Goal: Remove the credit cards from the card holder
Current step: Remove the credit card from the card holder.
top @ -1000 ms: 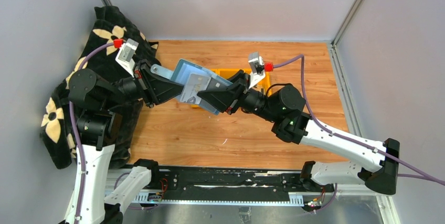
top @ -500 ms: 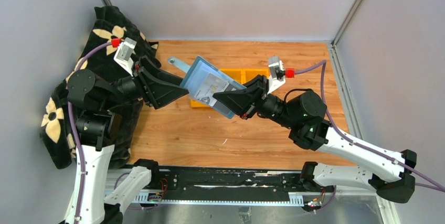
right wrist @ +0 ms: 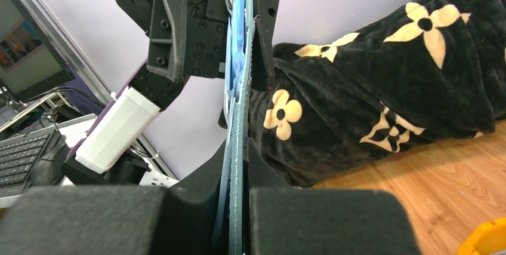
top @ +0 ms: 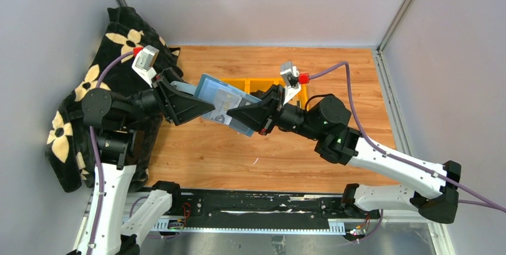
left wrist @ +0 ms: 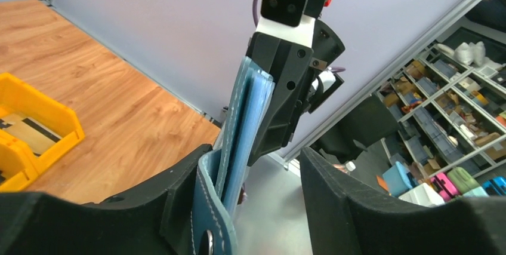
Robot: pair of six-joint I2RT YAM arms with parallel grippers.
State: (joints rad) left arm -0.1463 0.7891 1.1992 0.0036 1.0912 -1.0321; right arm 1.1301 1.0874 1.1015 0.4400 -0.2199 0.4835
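Jaws on the right arm (top: 382,159) are clamped tight on the end of the card holder (top: 209,88) nearer that arm, and the right wrist view shows its layers squeezed flat between both fingers (right wrist: 179,219). Jaws on the left arm (top: 113,108) stand partly apart around the opposite end. One finger (left wrist: 173,207) lies against the holder's strap side, and the other finger (left wrist: 358,207) has a visible gap between it and the holder, so they seem to bracket it rather than pinch it. Below them lies the wooden worktop (top: 238,153), with the two arms reaching in from either side to meet above its middle. A black blanket with cream flowers (top: 119,34) is heaped at the far left corner, behind and beside the left arm. Yellow bins (top: 298,91) sit on the worktop toward the back, partly hidden by the right arm's wrist. The card holder hangs in the air between the arms, clear of the worktop and in front of the bins, opened out and tilted with its pale blue inside toward the top camera. A silvery-grey credit card (top: 225,101) shows tucked in that inside face. The strap tab (left wrist: 206,207) sits at the left finger, with its round snap (left wrist: 207,242) near the bottom of the left wrist view.
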